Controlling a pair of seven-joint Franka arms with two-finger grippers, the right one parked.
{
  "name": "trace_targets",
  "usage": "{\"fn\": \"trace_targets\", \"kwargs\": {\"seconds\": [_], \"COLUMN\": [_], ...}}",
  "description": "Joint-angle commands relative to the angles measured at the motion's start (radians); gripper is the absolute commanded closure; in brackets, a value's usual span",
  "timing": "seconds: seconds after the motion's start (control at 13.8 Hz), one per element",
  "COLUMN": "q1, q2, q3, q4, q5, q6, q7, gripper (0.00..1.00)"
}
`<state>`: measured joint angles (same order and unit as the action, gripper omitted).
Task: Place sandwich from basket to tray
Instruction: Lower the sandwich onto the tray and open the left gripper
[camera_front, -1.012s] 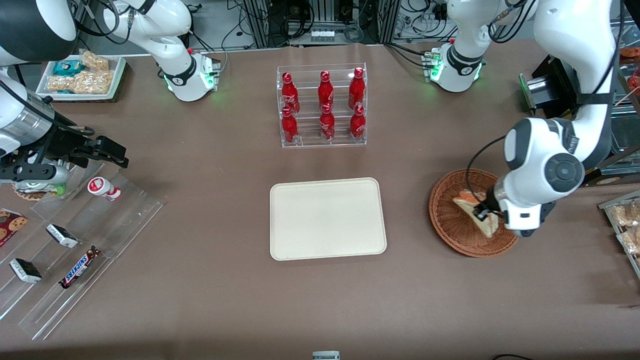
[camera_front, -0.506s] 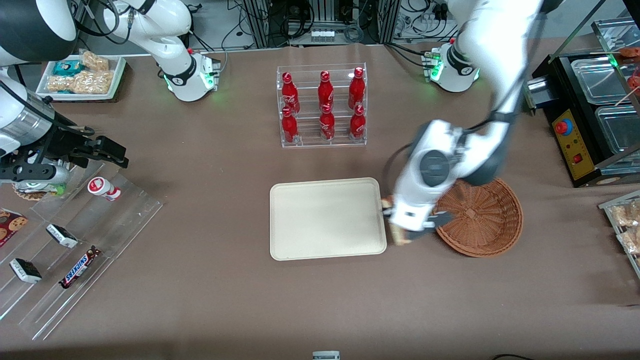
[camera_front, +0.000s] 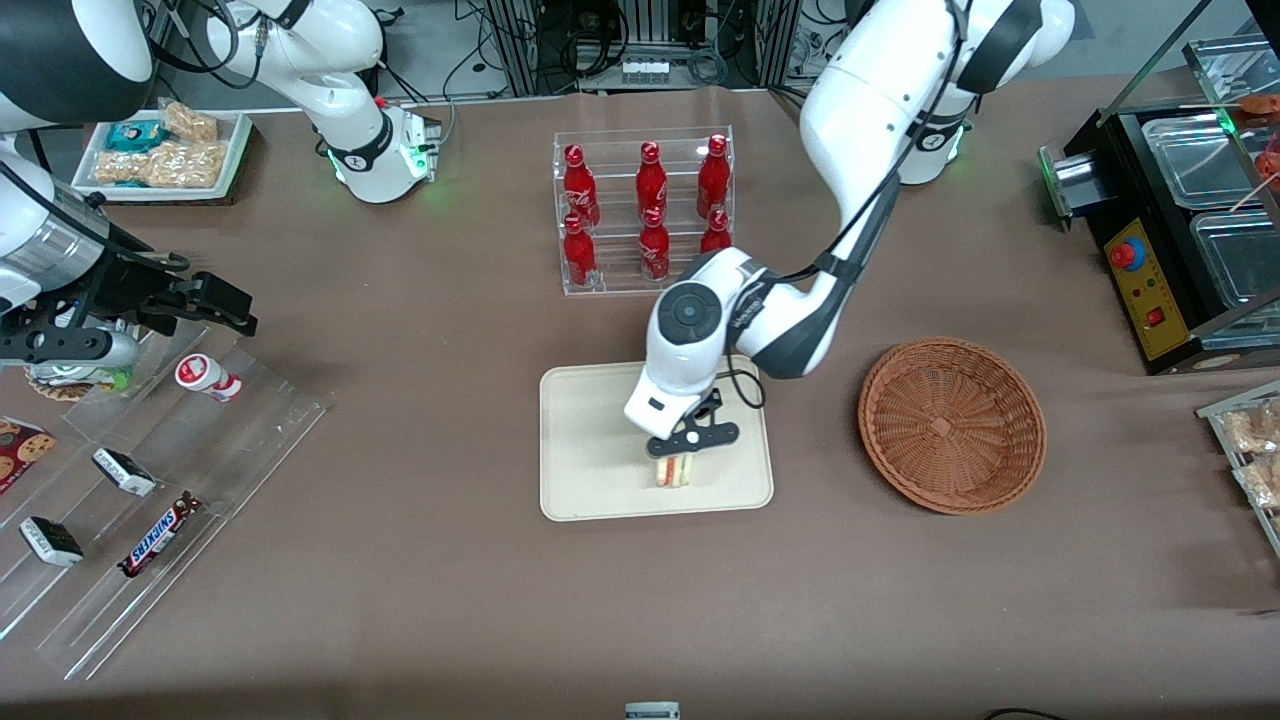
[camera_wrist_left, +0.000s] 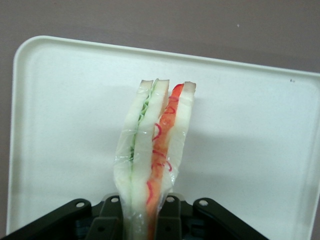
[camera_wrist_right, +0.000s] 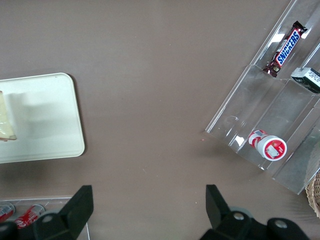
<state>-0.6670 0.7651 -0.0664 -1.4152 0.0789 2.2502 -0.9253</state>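
My left gripper (camera_front: 682, 452) hangs over the cream tray (camera_front: 590, 430), above the part of it nearer the front camera, and is shut on the sandwich (camera_front: 673, 471). In the left wrist view the sandwich (camera_wrist_left: 152, 145) stands on edge between the black fingers (camera_wrist_left: 111, 216), showing white bread with green and pink-orange filling under clear wrap, with the tray (camera_wrist_left: 250, 125) beneath it. I cannot tell whether it touches the tray. The wicker basket (camera_front: 950, 425) sits beside the tray, toward the working arm's end, with nothing in it. The right wrist view catches a sliver of the sandwich (camera_wrist_right: 6, 122) over the tray (camera_wrist_right: 45, 120).
An acrylic rack of red bottles (camera_front: 645, 215) stands farther from the camera than the tray, close to my arm's elbow. A stepped acrylic rack with snack bars (camera_front: 150, 500) and a white tray of snack packets (camera_front: 165, 150) lie toward the parked arm's end. A black appliance (camera_front: 1180, 230) stands past the basket.
My gripper lifted the sandwich out of the basket and carried it sideways to above the tray. The basket now holds nothing.
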Motion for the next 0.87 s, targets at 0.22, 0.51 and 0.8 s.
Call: {"fn": "trace_targets", "kwargs": {"seconds": [0.22, 0.51, 0.8], "q1": [-0.042, -0.034, 0.018], "q2": [0.079, -0.012, -0.203], "q3": [0.014, 0.016, 0.019], "q4": [0.029, 0.030, 0.010], "q5": [0.019, 0.012, 0.025], "q6": [0.065, 0.002, -0.188], "q7": [-0.065, -0.079, -0.061], "gripper": [0.70, 0.00, 0.00]}}
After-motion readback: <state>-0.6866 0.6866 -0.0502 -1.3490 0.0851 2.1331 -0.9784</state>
